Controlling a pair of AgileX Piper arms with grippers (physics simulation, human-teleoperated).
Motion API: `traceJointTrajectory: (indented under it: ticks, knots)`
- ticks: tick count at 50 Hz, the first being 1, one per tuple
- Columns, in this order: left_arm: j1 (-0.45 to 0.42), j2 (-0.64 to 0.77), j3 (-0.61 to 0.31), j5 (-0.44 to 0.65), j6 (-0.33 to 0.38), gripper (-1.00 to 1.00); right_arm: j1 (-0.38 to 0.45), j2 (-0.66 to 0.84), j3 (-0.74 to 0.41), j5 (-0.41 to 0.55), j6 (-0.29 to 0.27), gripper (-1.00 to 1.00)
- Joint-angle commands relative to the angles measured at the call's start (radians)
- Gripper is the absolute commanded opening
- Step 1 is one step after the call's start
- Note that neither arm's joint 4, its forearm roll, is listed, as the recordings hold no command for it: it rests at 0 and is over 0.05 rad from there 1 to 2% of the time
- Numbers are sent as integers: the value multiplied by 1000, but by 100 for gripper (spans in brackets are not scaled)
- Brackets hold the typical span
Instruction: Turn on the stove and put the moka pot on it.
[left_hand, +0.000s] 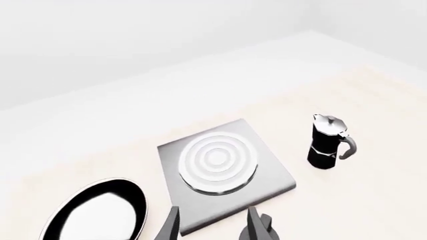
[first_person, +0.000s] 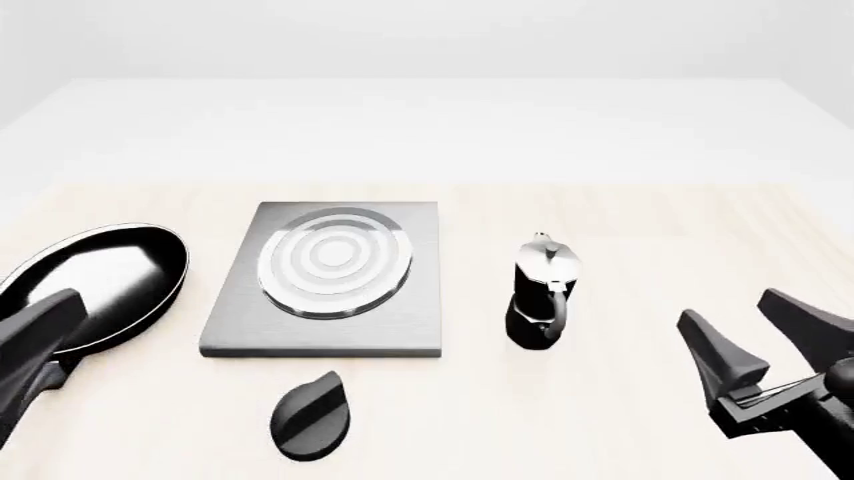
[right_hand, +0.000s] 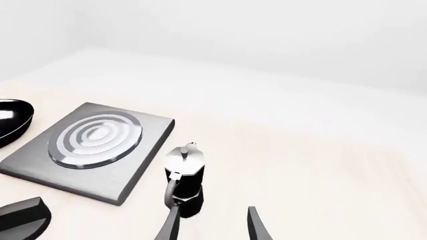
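Moka pot (first_person: 541, 292) stands upright beside the stove (first_person: 327, 280) (both hands spread, empty).

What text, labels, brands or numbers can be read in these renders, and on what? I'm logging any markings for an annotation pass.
None: no view shows any legible text.
Stove: plain grey slab, no markings.
Knob: plain black, no dial marks visible.
Moka pot: no brand or label.
Frying pan: unmarked.

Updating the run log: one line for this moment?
stove: bare | knob: untouched | moka pot: upright, on table right of stove | left gripper, right gripper: open, empty
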Motion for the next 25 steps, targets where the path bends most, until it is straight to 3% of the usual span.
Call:
traceJointTrajectory:
  ticks: [1, 25]
  knots:
    - [16, -19, -3, 6, -1, 100, 37, 109, -23, -41, 20, 100]
    - [-9, -20, -24, 25, 5, 100, 95, 227, 32, -184, 112, 100]
